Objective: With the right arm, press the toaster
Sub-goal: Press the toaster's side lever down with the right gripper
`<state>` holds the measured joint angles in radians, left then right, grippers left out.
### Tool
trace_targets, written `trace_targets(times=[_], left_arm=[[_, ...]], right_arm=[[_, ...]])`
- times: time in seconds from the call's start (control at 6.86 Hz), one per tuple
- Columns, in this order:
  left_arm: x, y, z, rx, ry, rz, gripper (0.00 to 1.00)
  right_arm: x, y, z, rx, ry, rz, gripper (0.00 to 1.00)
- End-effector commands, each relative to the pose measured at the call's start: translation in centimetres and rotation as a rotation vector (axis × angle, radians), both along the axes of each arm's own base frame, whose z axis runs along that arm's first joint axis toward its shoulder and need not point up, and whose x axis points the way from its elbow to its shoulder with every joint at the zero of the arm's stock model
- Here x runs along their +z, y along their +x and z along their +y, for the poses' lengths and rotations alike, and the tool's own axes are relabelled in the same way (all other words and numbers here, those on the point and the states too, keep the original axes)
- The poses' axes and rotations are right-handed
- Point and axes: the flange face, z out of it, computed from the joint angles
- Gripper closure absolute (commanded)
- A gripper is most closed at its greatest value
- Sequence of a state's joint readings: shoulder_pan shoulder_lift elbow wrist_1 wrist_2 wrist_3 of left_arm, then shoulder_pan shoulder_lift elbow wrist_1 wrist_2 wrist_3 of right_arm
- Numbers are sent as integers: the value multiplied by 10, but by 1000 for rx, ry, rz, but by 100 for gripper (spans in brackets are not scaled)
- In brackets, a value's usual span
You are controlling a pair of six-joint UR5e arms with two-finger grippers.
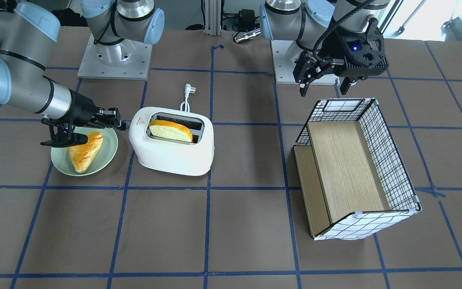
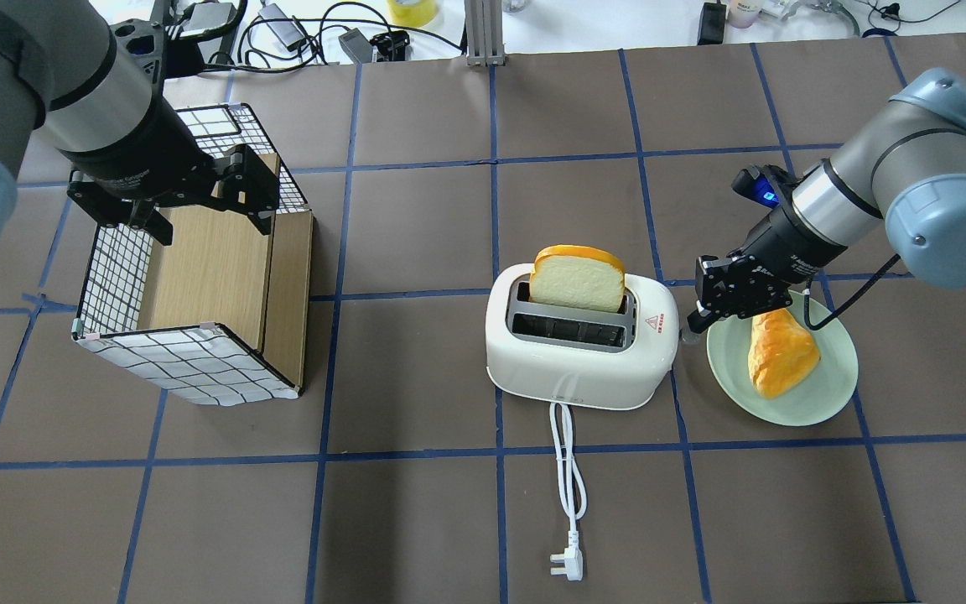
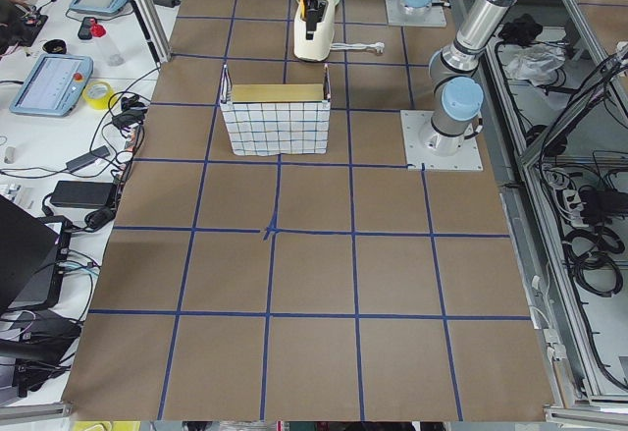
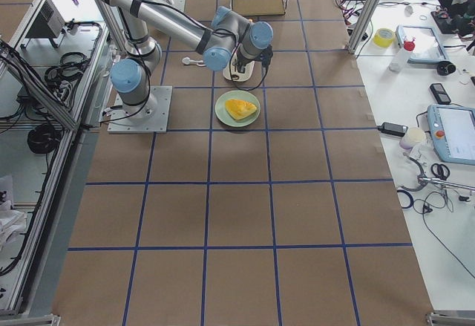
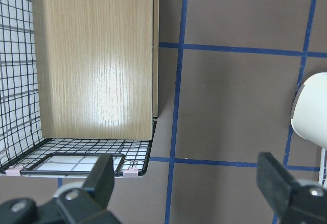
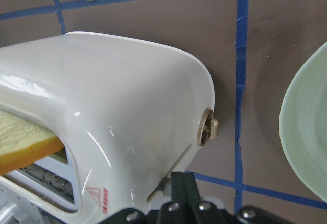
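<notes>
White plastic toaster (image 2: 575, 369), loaded with a bread slice (image 2: 577, 281), is set on the table (image 2: 416, 520) with its long axis pointed at the right end effector (image 2: 691, 323), which is seen closed and empty just beside the control end, far nearer than the wide-spread left end effector (image 2: 213, 225).

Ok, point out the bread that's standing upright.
The slice in the toaster, standing on edge in a slot; the other, a wedge, lies flat on the plate.

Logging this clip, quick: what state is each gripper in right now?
Left gripper: open, holding nothing.
Right gripper: closed, holding nothing, tips at the end of the toaster.
</notes>
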<state>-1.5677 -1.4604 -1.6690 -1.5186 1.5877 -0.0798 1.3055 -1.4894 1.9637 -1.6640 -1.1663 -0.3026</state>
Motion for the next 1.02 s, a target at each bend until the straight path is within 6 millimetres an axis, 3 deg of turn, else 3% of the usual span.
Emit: trace_targets(times=[0.0,0.44,0.88], left_arm=[[0,0,0,0,0,0,0],[0,0,0,0,0,0,0],[0,0,0,0,0,0,0]], right_arm=[[-11,1,4,1,-10,2,100],[-31,1,5,2,-10,5,100],[-40,1,4,12,-8,-1,100]])
